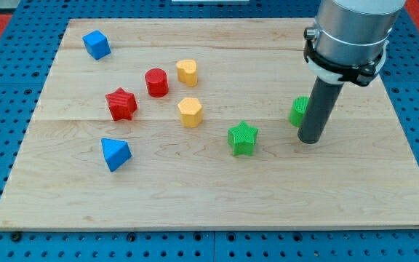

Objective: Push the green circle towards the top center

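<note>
Camera view: green circle (298, 110) half-hidden behind my tip (308, 140).

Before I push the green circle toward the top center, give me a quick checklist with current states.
1. My tip beside the green circle: ok, below it, slightly to the right.
2. Tip touching the circle: cannot tell, the rod hides that edge.
3. Tip on the side opposite the target: ok; it sits below and slightly right of the circle.
4. Path up and left to the top center free of blocks: ok.
5. Green star out of the way: ok, lower left.
6. Yellow heart clear of the path: ok.
</note>
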You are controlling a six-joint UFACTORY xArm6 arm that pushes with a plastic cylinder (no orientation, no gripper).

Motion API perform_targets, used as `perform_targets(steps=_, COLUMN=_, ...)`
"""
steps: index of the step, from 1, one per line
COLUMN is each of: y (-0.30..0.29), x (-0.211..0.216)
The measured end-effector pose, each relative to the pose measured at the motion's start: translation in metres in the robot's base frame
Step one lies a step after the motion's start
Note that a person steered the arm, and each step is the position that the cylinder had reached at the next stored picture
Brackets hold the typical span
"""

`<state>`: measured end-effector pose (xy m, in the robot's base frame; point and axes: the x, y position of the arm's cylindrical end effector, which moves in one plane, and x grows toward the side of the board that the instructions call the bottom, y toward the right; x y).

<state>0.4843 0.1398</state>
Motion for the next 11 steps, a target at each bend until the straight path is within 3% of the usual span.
perform_targets(steps=1, y=0.029, x=-0.012)
perform_targets(steps=3, y=-0.113, x=-0.122)
perform_targets(steps=4, y=-0.116, x=-0.124)
perform_targets(steps=5, y=-0.115, x=-0.073)
perform_targets(steps=6, y=-0.051, x=-0.075)
perform_targets(steps=8, y=-0.091, x=-0.163)
perform_targets(steps=10, y=-0.042, x=-0.164)
perform_targets(steps=11, y=-0.040, x=-0.191)
